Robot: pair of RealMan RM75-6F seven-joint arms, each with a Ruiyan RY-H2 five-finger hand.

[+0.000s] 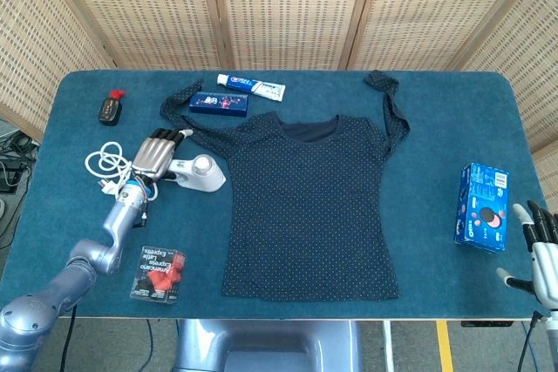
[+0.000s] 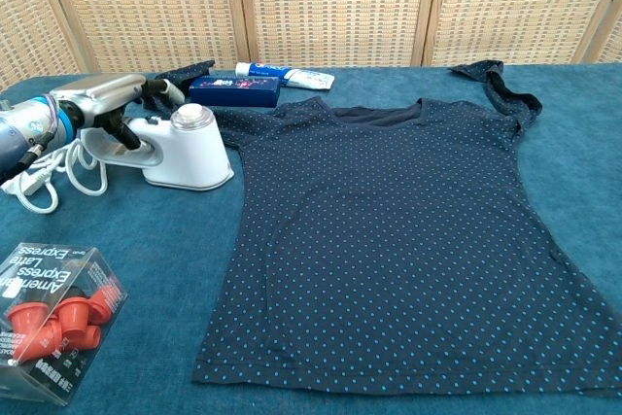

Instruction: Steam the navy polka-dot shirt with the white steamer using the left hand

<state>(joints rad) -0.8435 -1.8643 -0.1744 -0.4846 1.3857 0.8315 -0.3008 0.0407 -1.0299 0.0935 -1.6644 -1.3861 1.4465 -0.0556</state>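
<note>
A: How far have we got with the steaming?

B: Barely begun, we judge. The navy polka-dot shirt lies flat and spread on the blue table, and the white steamer stands on its base just beside the shirt's sleeve, on the side toward our left arm. Nothing shows steam on the cloth yet. Lifting the steamer and passing it over the shirt is all ahead of us.

A: And our left hand?

B: It sits over the steamer's handle, at the end away from the shirt. In the chest view the fingers curl down around the handle, and dark parts of the hand reach under it. We read that as a grip forming or just made, but we cannot tell whether it is firm; the steamer's base is on the table.

A: The cord?

B: The white cord coils on the table beyond the steamer from the shirt, partly under our wrist.

A: Our right hand?

B: Far from the shirt at the table's edge, past the blue box, fingers apart, holding nothing.
</note>
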